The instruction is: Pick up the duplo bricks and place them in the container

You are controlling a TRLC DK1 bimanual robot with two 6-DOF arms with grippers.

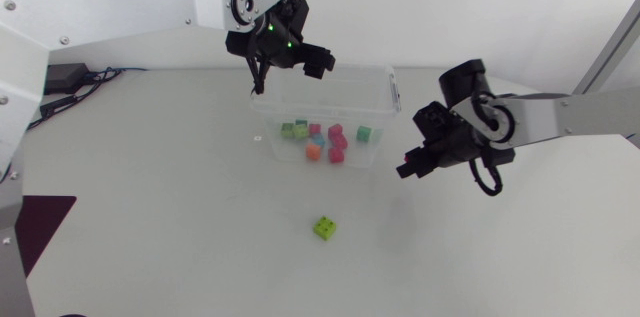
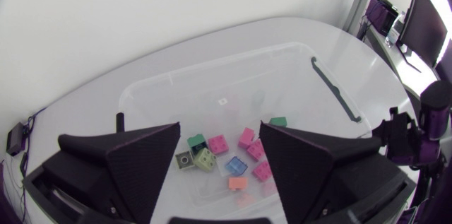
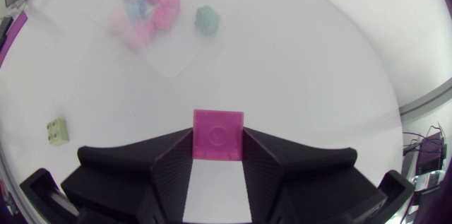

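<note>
While our right gripper (image 1: 410, 165) is clamped on a small magenta plastic duplo brick (image 3: 218, 133), one finger on each of its opposite flat sides, that brick hangs above the white table (image 1: 150, 237) at about four o'clock from the clear plastic container (image 1: 393, 92). Our left gripper (image 2: 219, 131) hovers over the container's eleven o'clock corner, jaws apart and empty. Inside the container lie green, pink, orange and blue bricks (image 1: 336, 137). A lime-green brick (image 1: 324, 227) sits alone on the table at six o'clock from the container. We judge these bricks light, rigid and smooth-walled, so somewhat slippery. We would take one across two flat sides below the studs, squarely, or it may twist out.
</note>
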